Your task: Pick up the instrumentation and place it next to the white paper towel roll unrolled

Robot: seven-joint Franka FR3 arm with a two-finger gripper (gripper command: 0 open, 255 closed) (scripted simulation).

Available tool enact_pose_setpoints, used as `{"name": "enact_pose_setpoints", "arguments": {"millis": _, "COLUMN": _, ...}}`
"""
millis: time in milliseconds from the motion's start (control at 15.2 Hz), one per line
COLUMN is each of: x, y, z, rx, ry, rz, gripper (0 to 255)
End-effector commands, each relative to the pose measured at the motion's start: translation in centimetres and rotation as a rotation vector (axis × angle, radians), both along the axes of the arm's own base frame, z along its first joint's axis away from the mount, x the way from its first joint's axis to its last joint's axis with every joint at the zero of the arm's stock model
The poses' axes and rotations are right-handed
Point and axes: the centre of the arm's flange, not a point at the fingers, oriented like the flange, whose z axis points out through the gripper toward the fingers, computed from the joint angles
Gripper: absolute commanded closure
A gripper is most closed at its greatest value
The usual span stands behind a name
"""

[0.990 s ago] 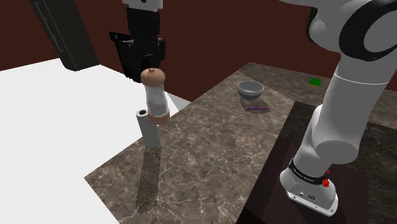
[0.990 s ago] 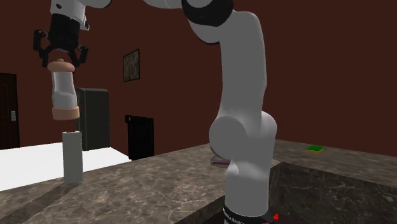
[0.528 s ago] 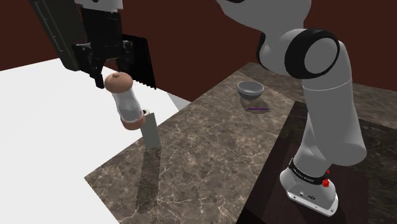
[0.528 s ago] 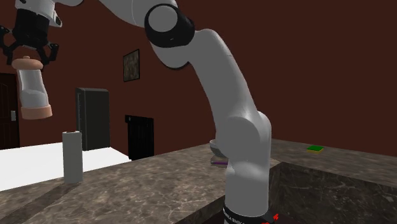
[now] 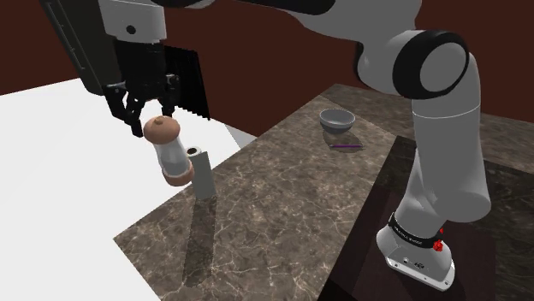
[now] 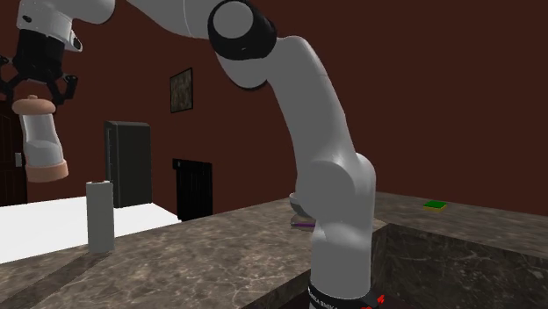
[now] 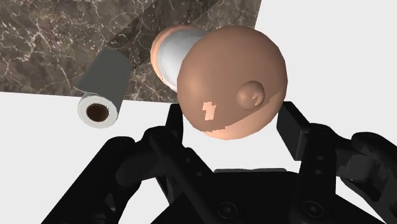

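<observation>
Aloft, the claw (image 5: 152, 117) is clenching a grinder (image 5: 169, 154) by its round tan knob.
Its pale tube is hanging tilted below, beside the grey roll (image 5: 201, 174) standing on a veined stone counter (image 5: 282, 205).

The white, dark-jointed arm (image 5: 447, 162) arches high; its black two-finger hand (image 5: 151, 116) points down, clasping a tan-capped grinder (image 5: 170, 150).

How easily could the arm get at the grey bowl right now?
Probably not yet: the claw is shut on a mill, up beside the roll. The bowl stands across the counter with nothing over it, so the way looks free once the mill is down.
</observation>
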Motion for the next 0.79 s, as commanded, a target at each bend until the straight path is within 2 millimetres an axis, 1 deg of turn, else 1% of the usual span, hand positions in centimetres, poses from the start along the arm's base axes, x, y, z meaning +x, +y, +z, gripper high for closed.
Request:
{"name": "enact_pose_setpoints", "arguments": {"millis": 0, "x": -0.1, "y": 0.1, "z": -1.1, "rx": 0.001, "ry": -0.001, "rz": 0.000, "gripper": 255}}
{"name": "enact_pose_setpoints", "arguments": {"millis": 726, "x": -0.1, "y": 0.1, "z": -6.9, "rx": 0.001, "ry": -0.001, "rz": 0.000, "gripper": 255}}
